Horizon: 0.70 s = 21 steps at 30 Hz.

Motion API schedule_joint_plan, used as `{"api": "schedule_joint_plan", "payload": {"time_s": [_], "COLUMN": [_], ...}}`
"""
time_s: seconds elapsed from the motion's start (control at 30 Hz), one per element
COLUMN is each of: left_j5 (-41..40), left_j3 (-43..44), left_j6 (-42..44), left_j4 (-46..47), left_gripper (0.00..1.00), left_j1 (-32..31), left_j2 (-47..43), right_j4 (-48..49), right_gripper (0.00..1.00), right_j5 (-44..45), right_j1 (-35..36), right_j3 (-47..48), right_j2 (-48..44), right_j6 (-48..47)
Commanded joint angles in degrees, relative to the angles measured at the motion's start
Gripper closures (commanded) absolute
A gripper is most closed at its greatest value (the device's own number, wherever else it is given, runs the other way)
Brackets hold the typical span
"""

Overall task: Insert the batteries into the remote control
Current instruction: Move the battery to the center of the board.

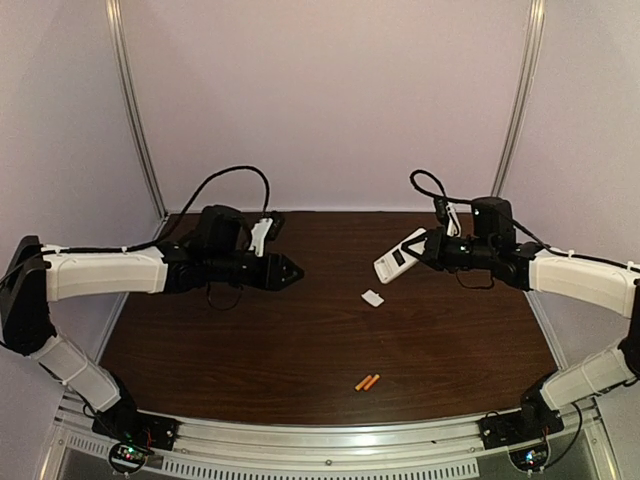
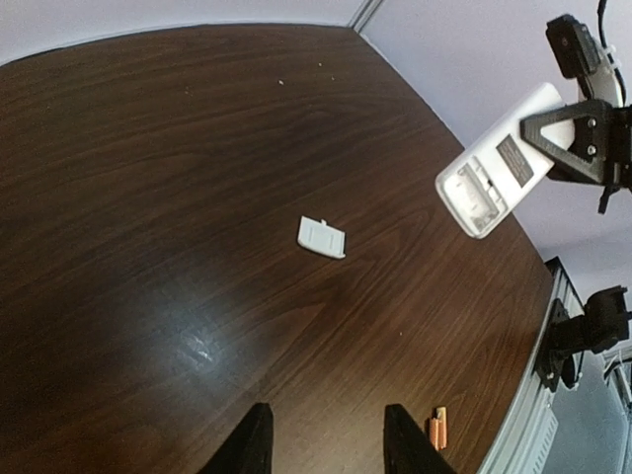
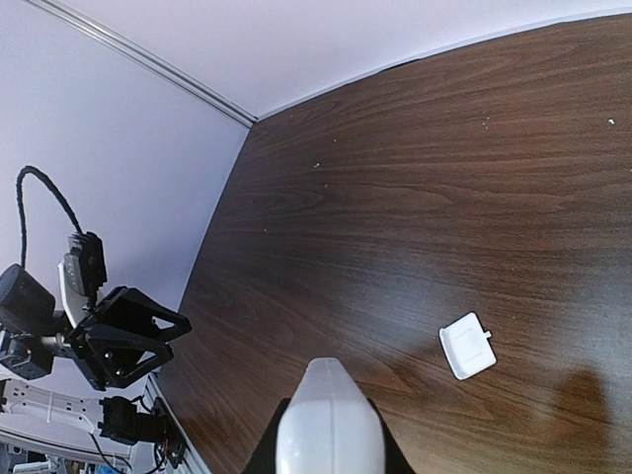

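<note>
My right gripper (image 1: 432, 250) is shut on the white remote control (image 1: 400, 257), held above the table with its open battery slot toward the left arm; the slot shows in the left wrist view on the remote control (image 2: 499, 163), and its rounded end fills the bottom of the right wrist view (image 3: 329, 423). Two orange batteries (image 1: 367, 382) lie side by side near the table's front edge, also seen as batteries (image 2: 437, 429) beside my left fingers. My left gripper (image 1: 296, 272) hovers over the table's left half, open and empty, its fingertips (image 2: 255, 434) apart.
A small loose white cover piece (image 1: 372, 297) lies flat on the dark wooden table (image 1: 250, 340) between the arms, also seen as a cover (image 2: 322, 237) and cover (image 3: 467, 346). Pale walls enclose the back and sides. A metal rail (image 1: 330, 440) runs along the front edge.
</note>
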Motion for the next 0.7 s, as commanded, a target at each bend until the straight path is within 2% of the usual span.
{"api": "schedule_joint_plan", "payload": {"time_s": [0.0,0.23,0.37,0.47,0.67], "left_j5": [-2.75,-6.86,-4.69,-6.12,-7.49], "left_j3": [1.98,9.15,11.44,15.07,18.73], "left_j6": [7.32,12.99,13.63,15.14,15.90], "left_j4": [-7.99,-19.58,-20.07,-22.76,-24.38], "left_gripper": [0.61,0.62,0.63,0.63,0.59], "left_j1": [-4.89,-17.36,-20.56,-23.48,-26.11], "left_j2": [1.51,9.41,12.68,15.97,20.82], "right_j4": [-3.41,-6.03,-7.31,-8.40,-7.88], "right_gripper": [1.00,1.00,1.00,1.00,1.00], "right_j5": [-1.34,-5.66,-7.57,-8.10,-11.29], "right_j1": [-1.33,-2.72,-3.40,-4.00,-6.03], "right_j3": [-1.53,-6.01,-7.35,-8.36,-10.36], "right_j2": [-3.85,-9.44,-12.41,-14.26,-16.33], "right_j6": [-2.79,-3.34,-3.84,-4.10,-2.93]}}
